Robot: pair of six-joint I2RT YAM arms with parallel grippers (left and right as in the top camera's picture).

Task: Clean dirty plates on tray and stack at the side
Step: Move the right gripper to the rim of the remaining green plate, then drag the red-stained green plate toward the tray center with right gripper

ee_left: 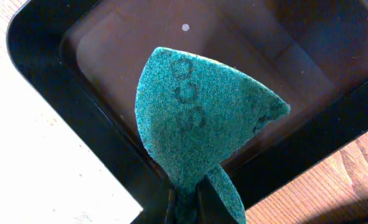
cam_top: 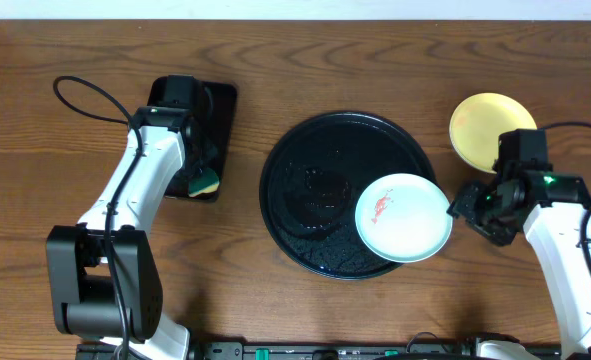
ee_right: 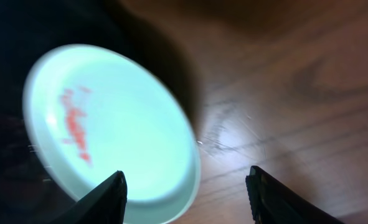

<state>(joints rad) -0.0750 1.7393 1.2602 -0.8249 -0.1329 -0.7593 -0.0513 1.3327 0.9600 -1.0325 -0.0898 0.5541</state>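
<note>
1. The left gripper (cam_top: 203, 165) pinches a green scouring sponge (ee_left: 196, 112) above the small rectangular black tray (cam_top: 225, 105).
2. The pale mint round plate with a red smear (cam_top: 403, 217) lies over the right rim of the large glossy black round tray (cam_top: 305, 150).
3. The right gripper (ee_right: 187, 173) is spread wide. The plate's rim lies below its fingers, not yet between them.
4. The wiping step looks about to start. The likely next move is to close on the rim and then bring the sponge over the smear.
5. A pale yellow round plate (cam_top: 485, 128) sits aside.

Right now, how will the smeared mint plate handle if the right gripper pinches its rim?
Mint plate looks rigid and glossy, so probably slippery in a pinch. It overhangs the black tray, so a push may tip it.
</note>
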